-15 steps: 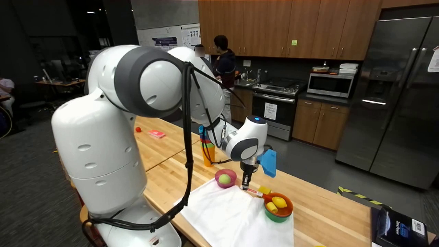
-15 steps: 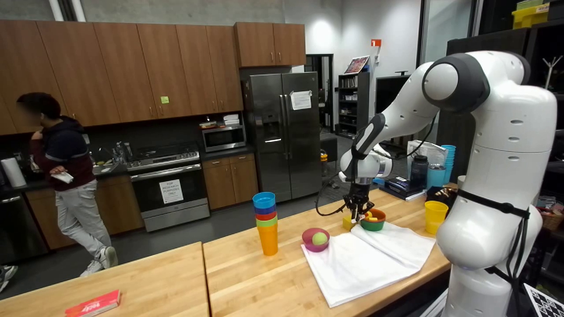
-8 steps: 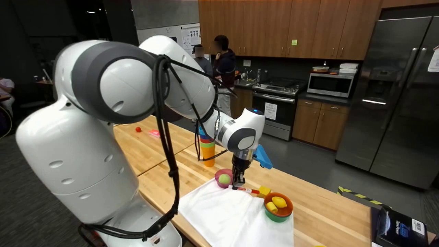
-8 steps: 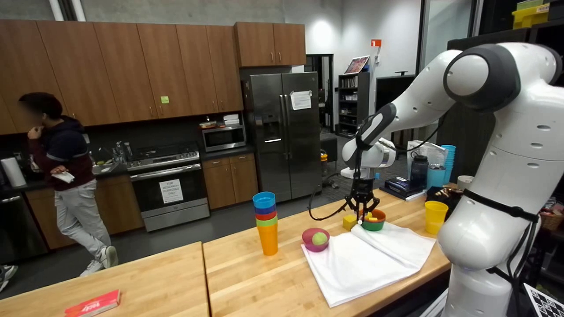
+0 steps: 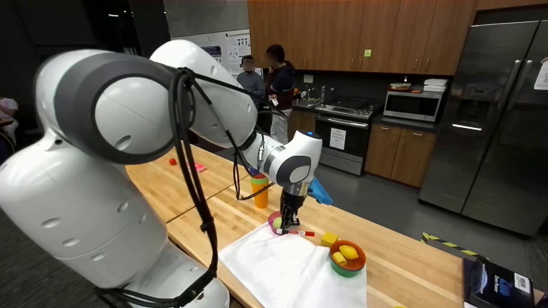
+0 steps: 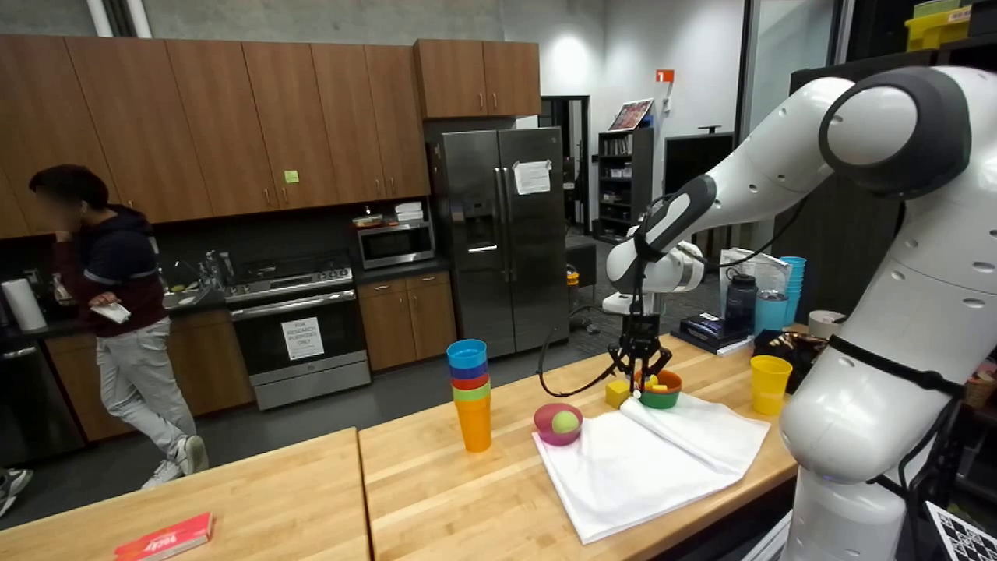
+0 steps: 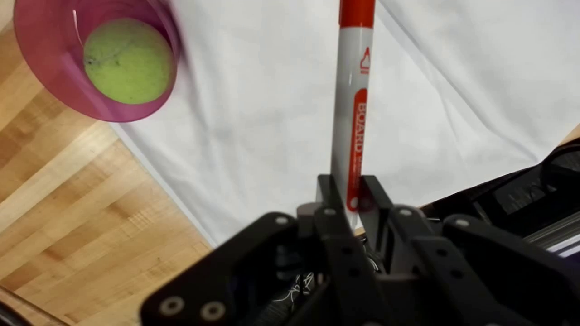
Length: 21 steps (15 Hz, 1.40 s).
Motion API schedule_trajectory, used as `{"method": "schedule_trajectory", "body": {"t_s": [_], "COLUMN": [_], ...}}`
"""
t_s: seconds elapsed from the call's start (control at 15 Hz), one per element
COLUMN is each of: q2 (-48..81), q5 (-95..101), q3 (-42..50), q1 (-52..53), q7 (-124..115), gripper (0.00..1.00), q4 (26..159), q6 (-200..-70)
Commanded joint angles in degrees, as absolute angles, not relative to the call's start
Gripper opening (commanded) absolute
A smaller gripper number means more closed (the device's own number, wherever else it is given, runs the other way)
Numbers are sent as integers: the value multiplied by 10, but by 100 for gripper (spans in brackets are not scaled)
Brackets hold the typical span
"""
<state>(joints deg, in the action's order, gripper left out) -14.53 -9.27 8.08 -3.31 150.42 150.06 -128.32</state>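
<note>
My gripper [image 7: 352, 192] is shut on a white marker [image 7: 351, 99] with a red cap and red label. In the wrist view the marker points away from the fingers, above a white cloth [image 7: 253, 136]. In an exterior view my gripper [image 5: 287, 229] holds the marker [image 5: 302, 232] near a pink bowl [image 5: 272, 218] with a green ball [image 5: 277, 223]. That bowl [image 7: 41, 59] and ball [image 7: 129, 63] are at the upper left of the wrist view. In an exterior view my gripper [image 6: 639, 383] hides most of the marker.
An orange bowl [image 5: 362, 260] in a green bowl [image 5: 346, 272] holds yellow items. A yellow block [image 5: 329, 238] stands beside them. Stacked cups [image 6: 472, 413], a yellow cup [image 6: 769, 386], a black box [image 5: 498, 284], a red ball [image 5: 172, 161] and a pink box [image 6: 163, 538] are on the tables.
The arm has drawn back toward its base with the marker held. The marker has moved away from the orange bowl and toward the pink bowl in an exterior view.
</note>
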Motion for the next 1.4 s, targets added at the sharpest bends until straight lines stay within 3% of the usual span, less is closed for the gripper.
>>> {"method": "schedule_trajectory", "body": {"t_s": [0.0,0.07,0.13,0.6,1.13,1.2,1.33], "q2": [-146,-149,-167,-230,-401,-318,-359], "q5": [-91,-87,-60,136,512,446,493], "q3": [88,86,133,296,639,580,630], "q1": [-27,-24,52,296,618,565,608], "q7": [1502,1504,1499,1490,1491,1491,1490], "gripper": [17,4,4,4,4,17,17], "q4": [1500,1502,1511,1550,1575,1568,1571], "q6": [-1283,-1274,-1261,-1176,-1076,-1112,-1094]}}
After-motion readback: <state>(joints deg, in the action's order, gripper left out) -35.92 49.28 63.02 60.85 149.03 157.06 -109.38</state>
